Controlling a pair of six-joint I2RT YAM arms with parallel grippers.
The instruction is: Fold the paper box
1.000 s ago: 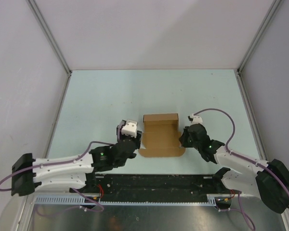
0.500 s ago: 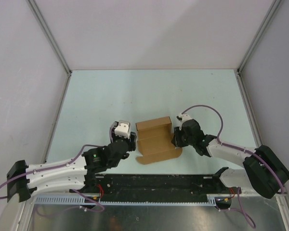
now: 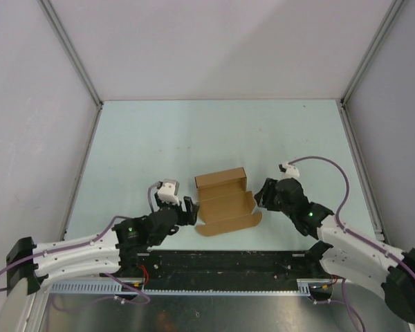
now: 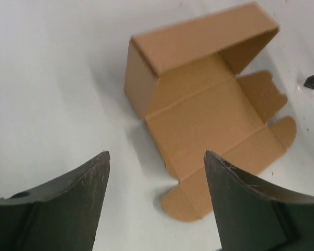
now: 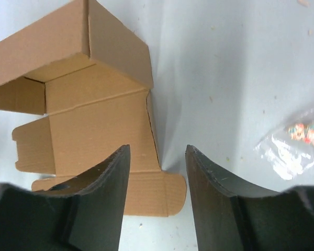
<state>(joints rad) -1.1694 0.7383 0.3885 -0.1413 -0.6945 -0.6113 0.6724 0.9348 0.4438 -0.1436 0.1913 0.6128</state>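
The paper box (image 3: pixel 225 203) is brown cardboard, partly folded, lying in the middle of the table. Its far end stands up as a hollow sleeve, and its near panel and rounded tabs lie flat. My left gripper (image 3: pixel 187 209) sits just left of the box, open, with nothing between its fingers. In the left wrist view the box (image 4: pixel 199 104) lies ahead of the left gripper (image 4: pixel 156 154). My right gripper (image 3: pixel 261 196) is at the box's right edge, open. In the right wrist view the box's (image 5: pixel 89 115) raised right side flap lines up with the gap of the right gripper (image 5: pixel 157 147).
A small clear plastic scrap (image 5: pixel 293 144) lies on the table to the right of the box. Grey enclosure walls close off the left, right and far sides. A black rail (image 3: pixel 221 263) runs along the near edge between the arm bases.
My right gripper has gone from shut on the box's right flap to open and has drawn back slightly. The box has turned and shifted a little left. My left gripper has pulled back and opened wider.
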